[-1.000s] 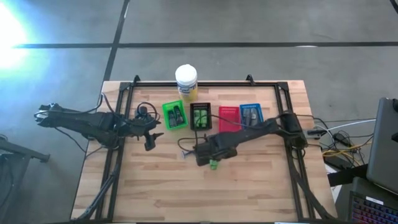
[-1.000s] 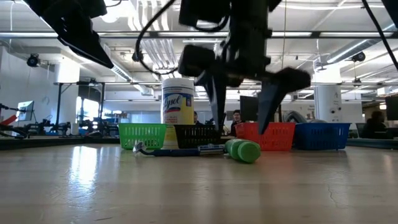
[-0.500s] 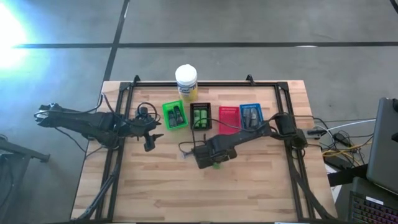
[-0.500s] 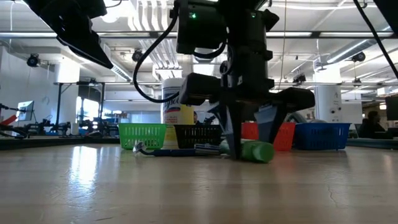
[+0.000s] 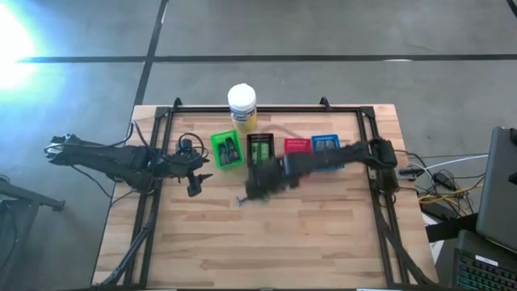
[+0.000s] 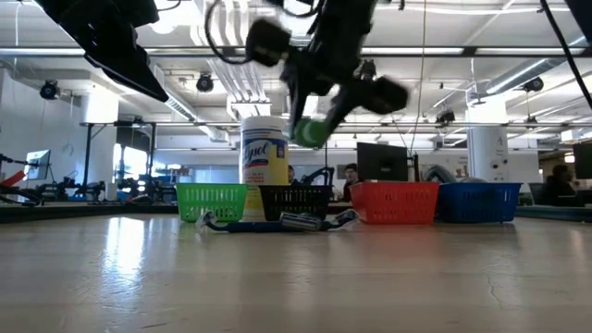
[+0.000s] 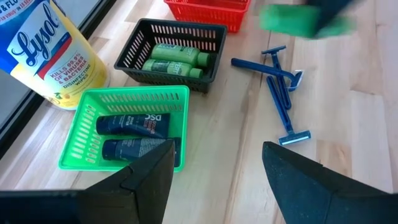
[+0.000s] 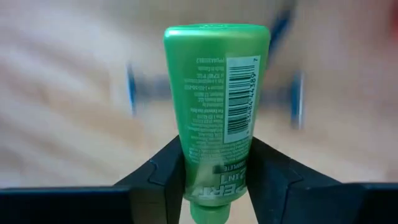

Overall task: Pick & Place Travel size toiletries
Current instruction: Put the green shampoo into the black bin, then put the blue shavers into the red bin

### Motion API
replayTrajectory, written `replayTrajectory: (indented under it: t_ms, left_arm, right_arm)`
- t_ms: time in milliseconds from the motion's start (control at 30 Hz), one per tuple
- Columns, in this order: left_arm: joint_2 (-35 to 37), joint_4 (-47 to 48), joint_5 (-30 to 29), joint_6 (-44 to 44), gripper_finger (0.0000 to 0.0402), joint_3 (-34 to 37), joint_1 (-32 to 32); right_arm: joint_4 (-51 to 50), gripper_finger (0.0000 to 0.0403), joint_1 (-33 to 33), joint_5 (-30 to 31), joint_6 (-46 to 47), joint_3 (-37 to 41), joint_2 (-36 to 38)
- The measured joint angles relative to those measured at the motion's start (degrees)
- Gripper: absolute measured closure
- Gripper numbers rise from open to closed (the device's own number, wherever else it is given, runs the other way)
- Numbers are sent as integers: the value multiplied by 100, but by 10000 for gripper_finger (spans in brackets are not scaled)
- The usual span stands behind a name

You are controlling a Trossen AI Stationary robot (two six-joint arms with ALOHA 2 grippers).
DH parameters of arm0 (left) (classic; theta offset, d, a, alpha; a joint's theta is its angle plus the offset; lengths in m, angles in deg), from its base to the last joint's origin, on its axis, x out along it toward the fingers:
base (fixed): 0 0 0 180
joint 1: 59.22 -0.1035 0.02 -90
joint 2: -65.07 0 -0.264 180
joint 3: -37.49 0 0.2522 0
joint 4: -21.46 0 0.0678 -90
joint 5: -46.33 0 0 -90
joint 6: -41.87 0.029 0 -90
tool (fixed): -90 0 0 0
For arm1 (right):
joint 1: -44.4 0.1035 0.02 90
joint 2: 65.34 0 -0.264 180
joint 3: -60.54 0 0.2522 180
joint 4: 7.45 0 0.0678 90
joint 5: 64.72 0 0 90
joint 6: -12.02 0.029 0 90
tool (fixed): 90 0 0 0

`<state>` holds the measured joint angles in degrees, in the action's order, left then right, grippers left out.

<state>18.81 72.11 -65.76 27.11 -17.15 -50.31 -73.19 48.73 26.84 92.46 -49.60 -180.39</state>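
Right tool [image 6: 319,116] was clenched on a green tube [image 8: 214,106], fingers [image 8: 158,171] pinching its lower end, cap pointing away from the wrist camera. In the low view it hung well above the table [image 5: 242,250] with the green tube [image 6: 310,132] between the fingers, up in front of the yellow jar [image 6: 265,166]. In the high view the right tool [image 5: 260,179] sat at 6 o'clock of the black basket [image 5: 260,150], very close to it.

Black basket [image 7: 171,53] held two green tubes [image 7: 174,59]. Green basket [image 7: 127,127] at its 9 o'clock in the high view held two dark tubes [image 7: 130,134]. Red basket [image 5: 296,148] and blue basket [image 5: 326,145] stood at 3 o'clock of the black one; contents unclear.

Three blue razors [image 7: 280,93] lay on the table close beside the black basket, touching or crossing one another.

Left tool [image 5: 196,179] hovered at 9 o'clock of the green basket, released, fingers [image 7: 149,180] spread, nothing between them.
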Motion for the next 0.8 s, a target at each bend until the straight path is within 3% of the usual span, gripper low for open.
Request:
replayTrajectory:
  t_ms: [200,333,467,800]
  left_arm:
    - [-2,-26,-7,-13,154,0,-1]
    - [-2,-24,-9,-58,154,0,0]
    - [-2,-24,-9,-94,154,0,-2]
    - [-2,-18,-7,-173,154,0,0]
  right_arm:
    - [958,279,-1267,19,-982,8,-170]
    - [828,274,-1691,-204,-1336,10,-292]
    - [805,237,-1770,-271,-1524,19,-420]
    - [855,125,-1673,317,-1886,17,-401]
